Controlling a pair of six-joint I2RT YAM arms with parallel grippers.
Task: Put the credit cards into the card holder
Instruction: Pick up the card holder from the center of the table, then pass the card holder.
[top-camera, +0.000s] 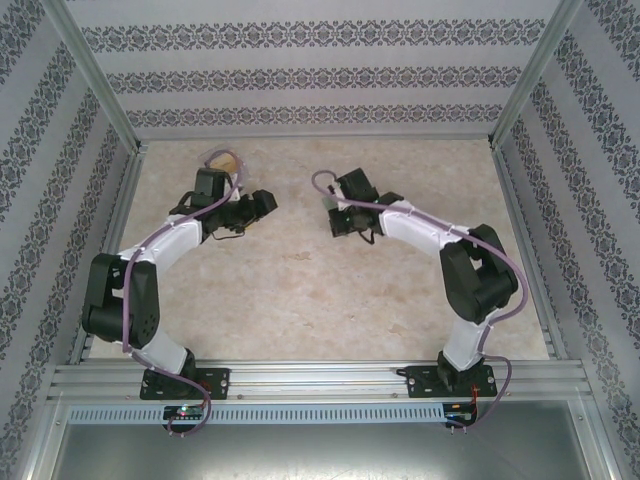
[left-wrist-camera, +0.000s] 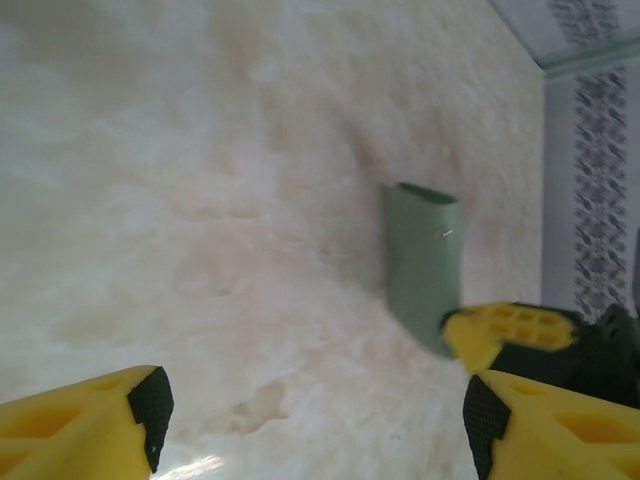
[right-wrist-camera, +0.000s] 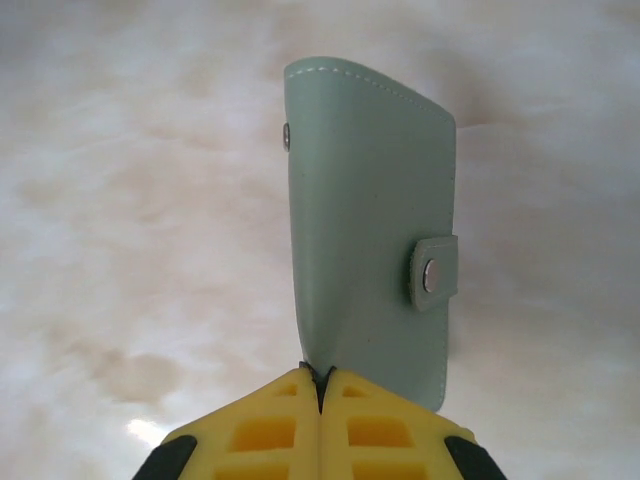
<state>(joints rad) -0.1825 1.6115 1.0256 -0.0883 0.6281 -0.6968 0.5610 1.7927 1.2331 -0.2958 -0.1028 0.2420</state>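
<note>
Pinching the shut wallet (right-wrist-camera: 370, 230) by 1 end, long side pointing straight out from it, the right gripper (right-wrist-camera: 320, 385) faces the left gripper (left-wrist-camera: 315, 415), which is spread wide with the wallet ahead, a bit to its right.

A pale beige surface (top-camera: 300, 290) with a cloudy marble pattern is closed in by a back wall (top-camera: 320, 75) and side walls (top-camera: 45, 200), all papered white with bands of dark floral ornament. Silver metal posts (top-camera: 95, 75) rise at the far corners. A grooved rail (top-camera: 320, 378) runs along the near edge, with what may be a grey metal sheet (top-camera: 320, 450) below it. The light is soft and even.
</note>
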